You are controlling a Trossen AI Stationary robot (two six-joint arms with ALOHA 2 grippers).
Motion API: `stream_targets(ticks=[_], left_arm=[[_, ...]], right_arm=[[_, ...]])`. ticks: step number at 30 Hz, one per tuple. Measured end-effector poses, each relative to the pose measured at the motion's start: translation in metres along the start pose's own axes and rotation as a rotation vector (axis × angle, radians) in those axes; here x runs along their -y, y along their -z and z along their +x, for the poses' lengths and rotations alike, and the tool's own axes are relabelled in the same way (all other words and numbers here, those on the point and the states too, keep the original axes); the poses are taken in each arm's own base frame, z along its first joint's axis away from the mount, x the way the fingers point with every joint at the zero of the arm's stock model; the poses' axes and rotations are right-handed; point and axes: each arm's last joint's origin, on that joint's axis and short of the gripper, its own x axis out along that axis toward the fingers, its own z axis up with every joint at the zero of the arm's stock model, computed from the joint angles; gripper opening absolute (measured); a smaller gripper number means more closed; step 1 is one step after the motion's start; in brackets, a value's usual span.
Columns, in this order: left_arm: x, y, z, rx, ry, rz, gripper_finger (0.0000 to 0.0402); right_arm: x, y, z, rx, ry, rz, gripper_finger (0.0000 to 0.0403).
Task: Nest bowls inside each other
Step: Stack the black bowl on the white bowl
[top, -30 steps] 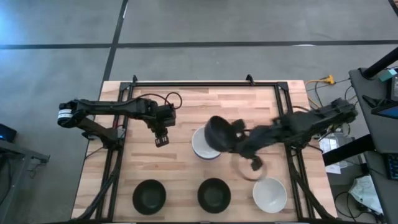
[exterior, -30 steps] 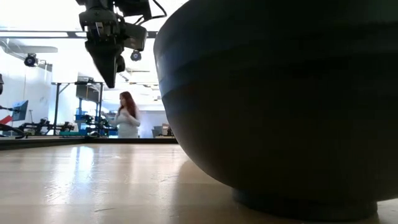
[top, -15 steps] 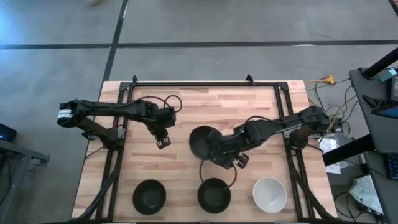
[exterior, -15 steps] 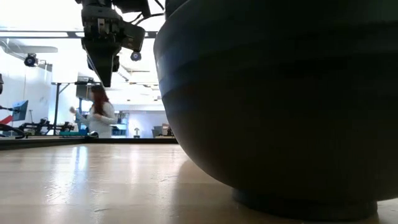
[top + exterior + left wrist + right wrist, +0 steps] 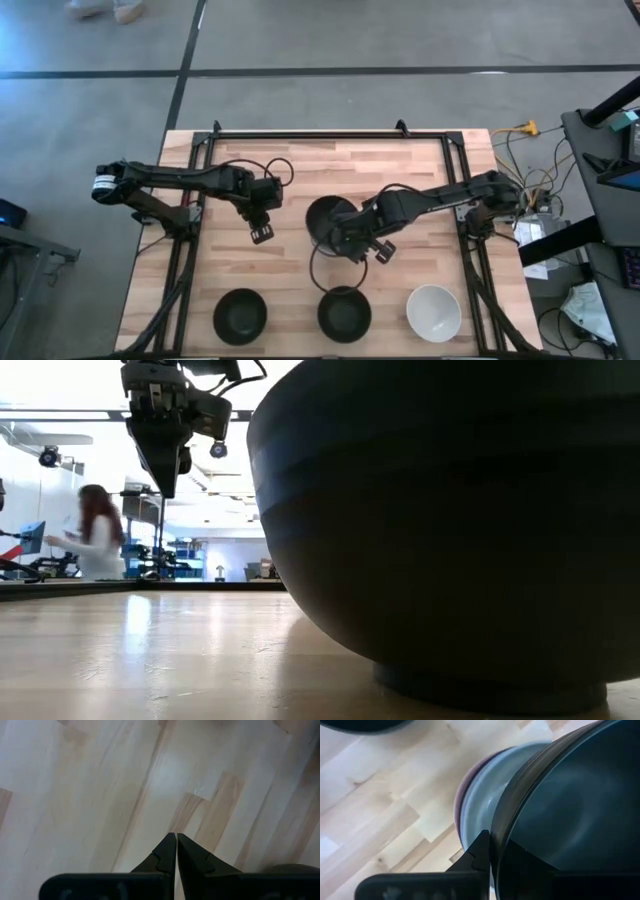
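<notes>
Bowls sit spread across the wooden worktop [image 5: 300, 290]. Along the near edge stand three in a row: a black bowl [image 5: 240, 314] to the left, another black one [image 5: 344, 312] in the middle, and a white bowl [image 5: 434, 312] to the right, each well apart from its neighbour. Near the middle of the worktop the right hand [image 5: 352, 238] is clenched on the rim of a further black bowl [image 5: 330, 224], one finger inside the wall and one outside. From the right wrist view that held bowl [image 5: 570, 815] is seen tipped over a small stack whose pale, bluish-white bowl [image 5: 485, 805] sits inside a lavender bowl [image 5: 465, 795]; whether the black one already rests in the stack I cannot tell. The left hand [image 5: 261, 233] hangs above bare wood on the left half of the worktop, its fingers [image 5: 165, 857] pressed shut together with nothing between them. At worktop height the middle black bowl fills most of the view, and far off in the room behind stands a person [image 5: 92, 545] in a white top.
</notes>
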Motion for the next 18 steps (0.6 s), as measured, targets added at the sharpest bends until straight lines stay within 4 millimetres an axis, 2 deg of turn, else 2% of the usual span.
stream_targets(ticks=[4, 10, 18], left_arm=[[0.0, 0.0, 0.0, 0.003, 0.001, 0.0, 0.0], [0.0, 0.0, 0.0, 0.003, 0.0, 0.0, 0.0], [0.0, -0.001, 0.0, 0.01, 0.001, 0.001, 0.0]], right_arm=[[-0.001, -0.001, 0.011, -0.037, -0.034, -0.008, 0.0009], [-0.002, -0.001, 0.016, -0.059, -0.056, -0.012, 0.0009], [-0.001, -0.001, 0.018, -0.011, -0.117, 0.083, 0.0017]])
